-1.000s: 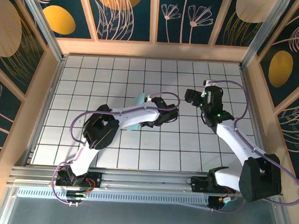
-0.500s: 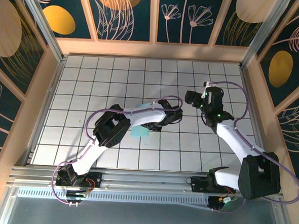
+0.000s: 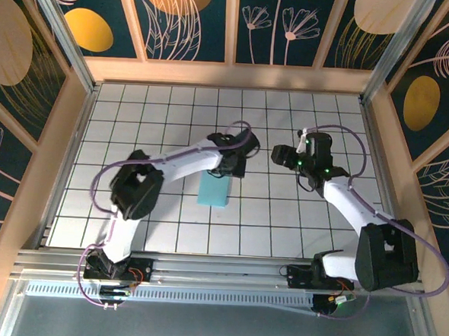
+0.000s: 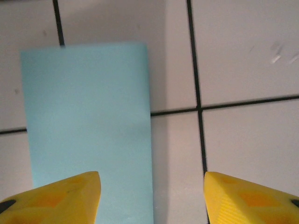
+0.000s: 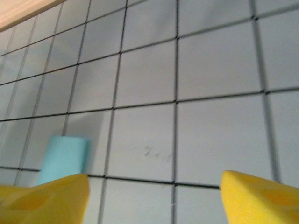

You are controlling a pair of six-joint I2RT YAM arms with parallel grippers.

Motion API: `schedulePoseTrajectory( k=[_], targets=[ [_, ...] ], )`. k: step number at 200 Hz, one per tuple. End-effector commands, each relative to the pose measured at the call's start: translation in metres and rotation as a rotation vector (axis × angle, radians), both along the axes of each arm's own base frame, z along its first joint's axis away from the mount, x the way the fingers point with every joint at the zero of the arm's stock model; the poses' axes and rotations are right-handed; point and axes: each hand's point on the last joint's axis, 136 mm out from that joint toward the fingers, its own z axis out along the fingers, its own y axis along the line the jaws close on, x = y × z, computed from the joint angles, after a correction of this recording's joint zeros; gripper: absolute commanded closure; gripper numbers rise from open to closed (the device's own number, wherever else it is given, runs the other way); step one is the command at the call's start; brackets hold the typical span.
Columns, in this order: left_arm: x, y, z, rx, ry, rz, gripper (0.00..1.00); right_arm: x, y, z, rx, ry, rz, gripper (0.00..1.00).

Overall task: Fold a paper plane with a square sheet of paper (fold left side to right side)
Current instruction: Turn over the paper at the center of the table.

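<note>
Left gripper: jaws stand well apart and hold nothing. In the wrist view one long edge of the paper runs down between my two fingertips, so one tip sits over blue and the other over bare table. I cannot tell whether the tips touch the surface or hang just above it.

Right gripper: jaws also apart, nothing between them. It is above bare tiles, with the paper off to its left and clear of it.

Paper: it lies flat near the middle of the table as a narrow rectangle, longer than it is wide, just on the near side of my left gripper in the overhead view. I judge it to be doubled over, the left half laid onto the right. I cannot make out which long edge is the fold, nor whether the loose edges match.

Recommendations for the step in hand:
- Check that the corners align before any pressure is applied.
- Pin one end with the right gripper so the thin paper cannot skate across the tiles.
- Run the left tips along the folded edge, low and slow, to set the crease.
- Risk: an open jaw snagging the loose edge and lifting the top layer.
</note>
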Motion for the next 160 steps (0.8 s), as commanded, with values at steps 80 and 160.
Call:
schedulePoseTrajectory(
  k=[80,160],
  targets=[
    [0.038,0.092,0.059,-0.747,-0.254,0.180,0.36,-0.044,0.142,-0.059,0.353,0.389,0.302,0.80],
    [0.021,0.121,0.037,-0.705,-0.293,0.210,0.38,-0.047,0.181,-0.095,0.293,0.480,0.359,1.00]
  ],
)
